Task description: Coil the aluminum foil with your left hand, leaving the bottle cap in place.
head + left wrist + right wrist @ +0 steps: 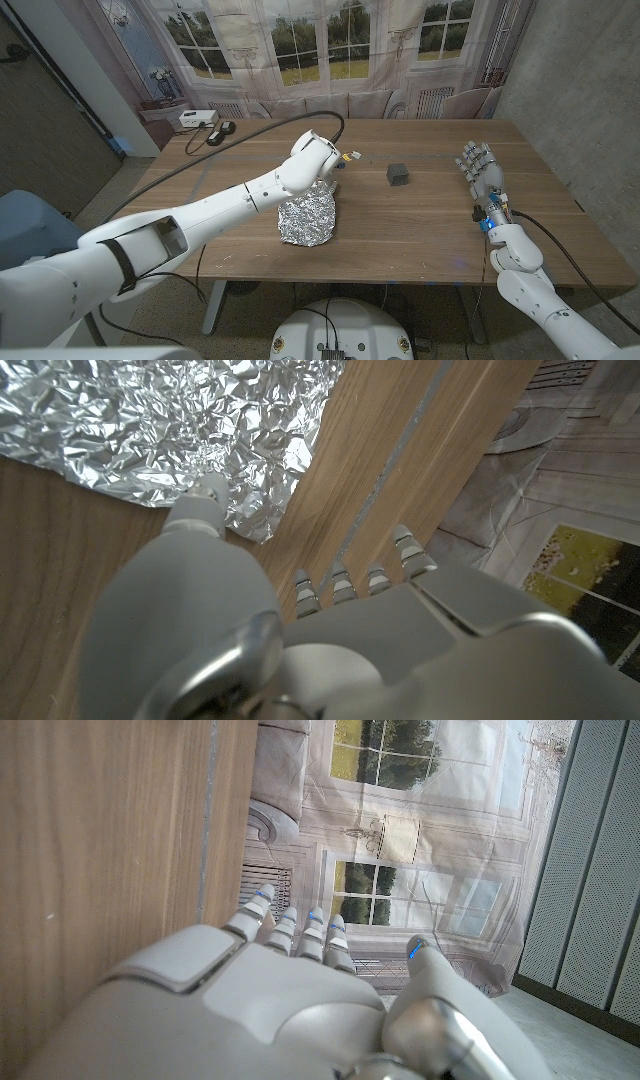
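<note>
Foil coiling — contact at edge

Left robot hand (322, 160) spread, thumb touching foil (308, 219); advise rolling inward — clear of cap (398, 174).

Foil (307, 219) edge by left hand (316, 160); no grip on foil.

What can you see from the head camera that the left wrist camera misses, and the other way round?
Head view alone: the dark cap lying apart from the foil, the right hand empty with fingers apart, and a white box at the table's far corner.

Left wrist view alone: the foil's fine crinkles close up, with a fingertip at its edge.

Both: the foil, the left hand beside it, and the wooden table.
</note>
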Tool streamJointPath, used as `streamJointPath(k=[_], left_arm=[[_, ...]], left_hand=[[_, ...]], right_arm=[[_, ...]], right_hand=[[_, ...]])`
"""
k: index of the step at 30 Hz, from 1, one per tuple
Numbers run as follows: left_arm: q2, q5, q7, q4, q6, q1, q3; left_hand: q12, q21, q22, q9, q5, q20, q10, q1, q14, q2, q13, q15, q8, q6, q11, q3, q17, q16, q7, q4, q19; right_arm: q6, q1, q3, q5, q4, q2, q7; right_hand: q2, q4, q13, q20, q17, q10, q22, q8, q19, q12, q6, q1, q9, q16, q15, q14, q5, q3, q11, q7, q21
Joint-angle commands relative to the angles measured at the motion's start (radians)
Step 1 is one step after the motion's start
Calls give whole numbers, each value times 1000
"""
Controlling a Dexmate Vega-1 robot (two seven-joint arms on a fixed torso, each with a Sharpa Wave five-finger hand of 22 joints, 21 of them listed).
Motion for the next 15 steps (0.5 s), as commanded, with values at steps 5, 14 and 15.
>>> streamJointPath(k=[5, 14, 15], left_arm=[[-47, -14, 24, 91, -94, -4, 5], [-58, -28, 37, 130, -115, -21, 28], [-58, -30, 38, 131, -114, -22, 29]], left_hand=[[3, -4, 4, 3, -1, 4, -10, 19, -14, 24, 5, -7, 0, -2, -7, -5, 2, 5, -5, -1, -10], [10, -1, 4, 4, -4, 0, 3, 38, -3, 41, 5, -13, 9, 27, -12, -6, 0, 12, -4, -1, 7], [10, -1, 4, 4, -4, 0, 3, 38, -3, 41, 5, -13, 10, 28, -12, -6, 0, 12, -4, -1, 7]], right_arm=[[-3, 5, 2, 0, 12, 5, -8], [-4, 9, -1, -4, 19, 9, -15], [-4, 10, -1, -4, 20, 9, -15]], right_hand=[[2, -1, 6, 6, 3, 8, 1, 4, 7, 2, 8, -1, 5, 5, 0, 8, 2, -3, -1, -2, 5], [3, -1, 6, 7, 3, 9, 1, 4, 7, 3, 8, -1, 5, 5, 0, 8, 2, -3, -1, -3, 4], [3, -1, 6, 7, 3, 9, 1, 4, 7, 3, 8, -1, 5, 4, 0, 8, 2, -3, -1, -3, 4]])
